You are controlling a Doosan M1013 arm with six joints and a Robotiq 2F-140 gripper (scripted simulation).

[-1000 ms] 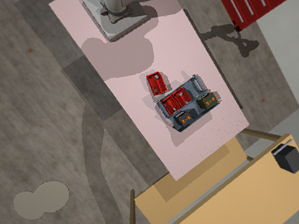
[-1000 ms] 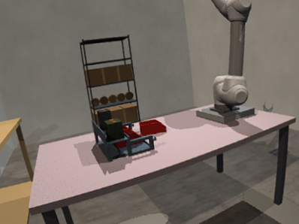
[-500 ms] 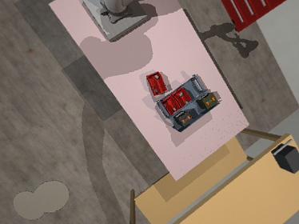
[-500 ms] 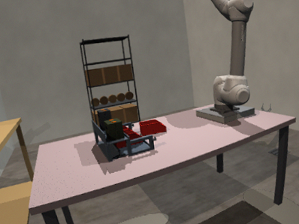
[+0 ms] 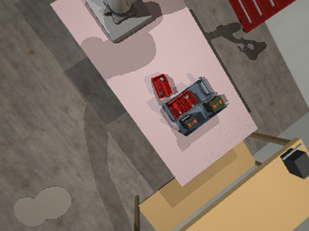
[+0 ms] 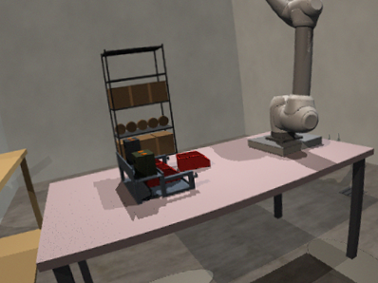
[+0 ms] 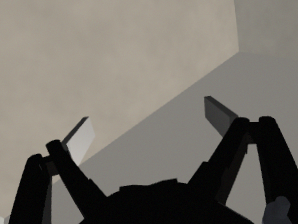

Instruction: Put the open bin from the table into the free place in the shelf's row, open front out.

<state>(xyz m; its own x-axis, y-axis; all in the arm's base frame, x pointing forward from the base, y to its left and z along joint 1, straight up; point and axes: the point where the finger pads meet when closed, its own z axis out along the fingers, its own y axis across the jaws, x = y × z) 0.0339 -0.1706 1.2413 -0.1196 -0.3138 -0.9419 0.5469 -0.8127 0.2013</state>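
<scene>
The loose red open bin (image 5: 162, 86) (image 6: 192, 161) stands level on the table, just off the shelf's front side, with small grey parts in it in the top view. The low blue-grey shelf (image 5: 199, 91) (image 6: 182, 185) holds two red bins side by side, a left one (image 5: 176, 109) and a middle one (image 5: 188, 99); both look level. The free place is beside them, at the shelf's right end in the top view. My gripper (image 7: 147, 116) is open and empty in the wrist view, facing bare room surfaces, away from the bins. It is outside the top and exterior views.
A dark box (image 5: 191, 122) (image 6: 131, 147) and a green box (image 5: 214, 104) (image 6: 144, 164) stand on the shelf's raised rear board. The arm's base plate (image 5: 116, 33) (image 6: 276, 145) is at the table's other end. A wooden bench (image 5: 237, 196) stands past the table's end behind the shelf.
</scene>
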